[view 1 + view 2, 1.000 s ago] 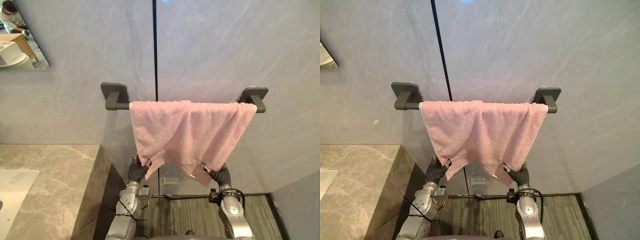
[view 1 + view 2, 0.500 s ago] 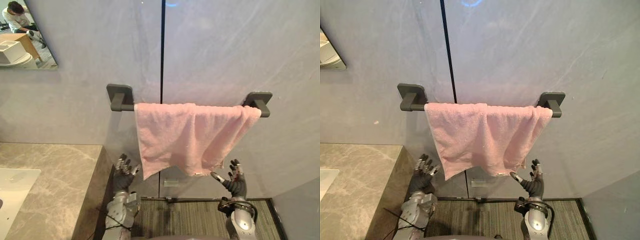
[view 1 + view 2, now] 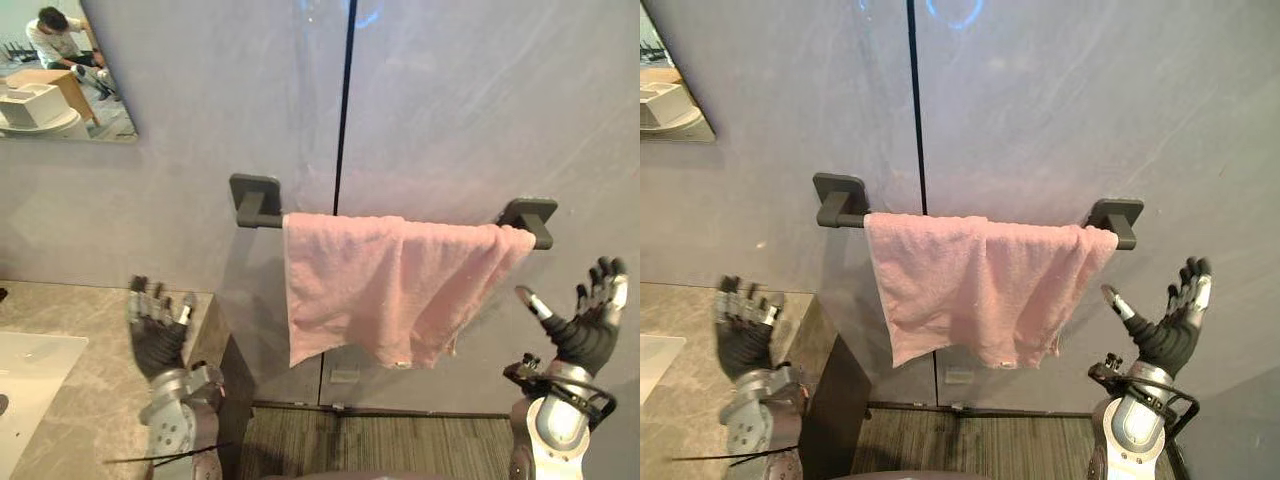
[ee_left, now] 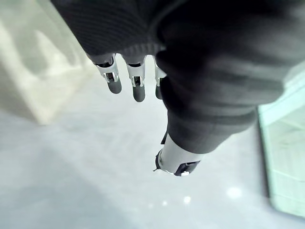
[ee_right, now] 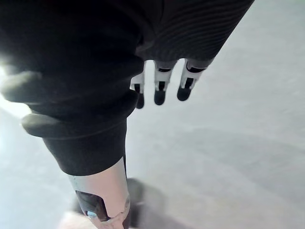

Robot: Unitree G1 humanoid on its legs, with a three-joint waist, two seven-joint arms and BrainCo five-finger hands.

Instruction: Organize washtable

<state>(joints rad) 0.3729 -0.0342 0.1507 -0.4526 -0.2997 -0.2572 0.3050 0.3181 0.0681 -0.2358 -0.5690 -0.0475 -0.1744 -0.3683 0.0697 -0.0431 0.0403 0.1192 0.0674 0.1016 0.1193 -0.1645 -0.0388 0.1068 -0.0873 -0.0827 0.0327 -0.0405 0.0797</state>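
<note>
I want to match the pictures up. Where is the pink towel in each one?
Left eye view: the pink towel hangs mid-picture over the dark towel bar.
Right eye view: mid-picture again, same bar.
Left wrist view: left hand against grey wall.
Right wrist view: right hand; pinkish blur at the edge, too unclear.
Shared landmark: the towel bar.

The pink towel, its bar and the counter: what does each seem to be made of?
The pink towel looks like soft terry cloth: nubby pile, loose folds. The bar seems matte dark grey metal or plastic; which, I cannot tell. The counter looks like beige marble or an imitation: veined pattern.
</note>
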